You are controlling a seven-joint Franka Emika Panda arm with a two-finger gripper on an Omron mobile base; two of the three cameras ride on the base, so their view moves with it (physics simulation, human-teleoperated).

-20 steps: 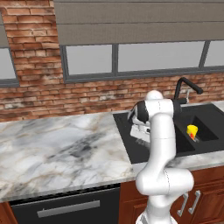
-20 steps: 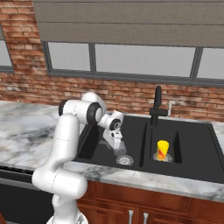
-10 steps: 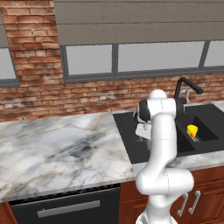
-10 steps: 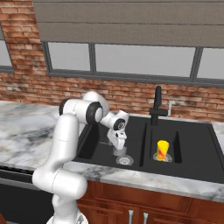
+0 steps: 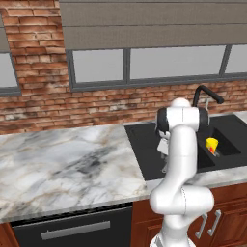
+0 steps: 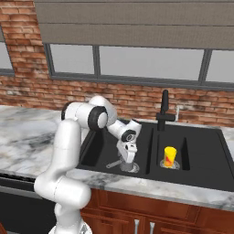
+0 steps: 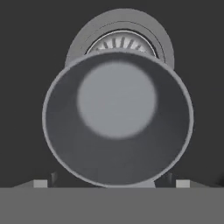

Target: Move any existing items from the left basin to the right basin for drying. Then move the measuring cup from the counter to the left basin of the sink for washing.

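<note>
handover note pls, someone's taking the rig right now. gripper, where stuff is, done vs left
Gripper: open, low in the left basin, directly over the measuring cup.
Measuring cup: upright on the left basin floor beside the silver drain, mouth up, handle sticking out.
Yellow-orange item: in the right basin.
Done: both moves look finished.
Left: lift the arm clear of the sink without knocking the cup.
</note>
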